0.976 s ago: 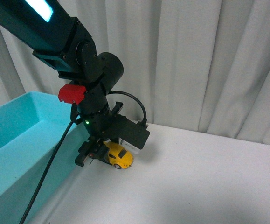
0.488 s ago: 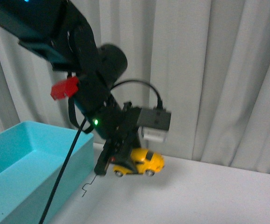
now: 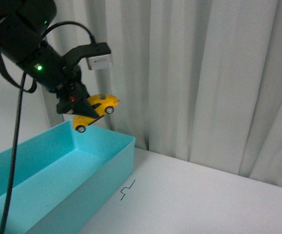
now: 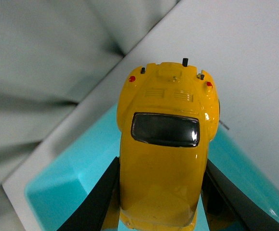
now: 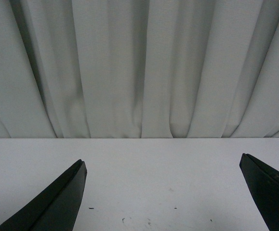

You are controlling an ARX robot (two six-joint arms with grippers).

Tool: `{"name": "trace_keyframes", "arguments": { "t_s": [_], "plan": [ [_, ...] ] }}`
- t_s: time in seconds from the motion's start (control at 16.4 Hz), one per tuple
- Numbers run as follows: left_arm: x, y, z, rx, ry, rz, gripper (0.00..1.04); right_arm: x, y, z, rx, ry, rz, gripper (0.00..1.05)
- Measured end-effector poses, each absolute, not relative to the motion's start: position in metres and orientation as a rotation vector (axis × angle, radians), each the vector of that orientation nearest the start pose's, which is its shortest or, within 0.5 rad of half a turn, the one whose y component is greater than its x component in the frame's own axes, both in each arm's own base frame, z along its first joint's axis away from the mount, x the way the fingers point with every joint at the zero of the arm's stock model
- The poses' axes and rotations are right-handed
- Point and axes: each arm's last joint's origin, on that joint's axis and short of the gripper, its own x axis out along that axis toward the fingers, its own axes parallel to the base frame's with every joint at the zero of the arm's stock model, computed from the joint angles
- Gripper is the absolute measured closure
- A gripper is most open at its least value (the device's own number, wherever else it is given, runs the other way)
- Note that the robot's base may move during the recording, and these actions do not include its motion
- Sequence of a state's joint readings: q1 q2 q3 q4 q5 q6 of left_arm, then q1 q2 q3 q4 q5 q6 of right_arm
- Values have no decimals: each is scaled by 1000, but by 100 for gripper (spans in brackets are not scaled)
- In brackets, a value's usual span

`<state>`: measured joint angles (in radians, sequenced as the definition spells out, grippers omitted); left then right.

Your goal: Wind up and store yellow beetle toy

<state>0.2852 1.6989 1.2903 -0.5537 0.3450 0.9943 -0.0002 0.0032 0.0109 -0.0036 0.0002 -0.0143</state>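
Note:
My left gripper (image 3: pixel 82 108) is shut on the yellow beetle toy (image 3: pixel 96 111) and holds it in the air, tilted, above the far corner of the turquoise bin (image 3: pixel 43 180). In the left wrist view the toy (image 4: pixel 166 144) fills the middle between the two black fingers (image 4: pixel 93 202), its dark rear window up, with the bin (image 4: pixel 57 187) below it. My right gripper (image 5: pixel 163 166) is open and empty, its two black fingertips spread wide over the white table (image 5: pixel 158 183). It does not show in the front view.
A white curtain (image 3: pixel 204 73) hangs close behind the table and the bin. A small dark squiggle mark (image 3: pixel 126 189) lies on the white table (image 3: pixel 189 204) just right of the bin. A black cable (image 3: pixel 11 161) hangs from the left arm over the bin.
My left arm has lifted the toy off the table and carried it up and left, from beside the bin to above the bin's far corner. The toy stays gripped.

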Motion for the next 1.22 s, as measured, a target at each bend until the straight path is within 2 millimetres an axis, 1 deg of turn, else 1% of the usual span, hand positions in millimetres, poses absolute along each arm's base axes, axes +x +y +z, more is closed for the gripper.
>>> {"name": "trace_keyframes", "arguments": {
  "t_s": [0.06, 0.12, 0.24, 0.37, 0.61, 0.73, 0.85, 0.98, 1.16, 1.22],
  "plan": [
    [337, 105, 233, 568, 853, -431, 65, 97, 0, 167, -15, -3, -1, 7],
    [333, 111, 222, 533, 902, -401, 65, 97, 0, 167, -14, -3, -1, 7],
    [331, 117, 197, 461, 969, -350, 65, 97, 0, 167, -14, -4, -1, 7],
    [336, 118, 180, 413, 1007, -317, 65, 97, 0, 167, -14, -3, -1, 7],
    [345, 117, 161, 390, 1056, -268, 65, 97, 0, 167, -15, -4, 0, 7],
    [349, 120, 140, 372, 1131, -235, 65, 97, 0, 167, -14, -3, 0, 7],
    [355, 126, 126, 371, 1190, -178, 65, 97, 0, 167, -15, -4, 0, 7],
    [359, 132, 117, 382, 1223, -121, 65, 97, 0, 167, -14, -3, -1, 7],
    [360, 135, 99, 395, 1278, -87, 65, 97, 0, 167, -14, -3, 0, 7],
    [362, 134, 98, 397, 1271, -83, 65, 97, 0, 167, -14, -3, 0, 7]
  ]
}}
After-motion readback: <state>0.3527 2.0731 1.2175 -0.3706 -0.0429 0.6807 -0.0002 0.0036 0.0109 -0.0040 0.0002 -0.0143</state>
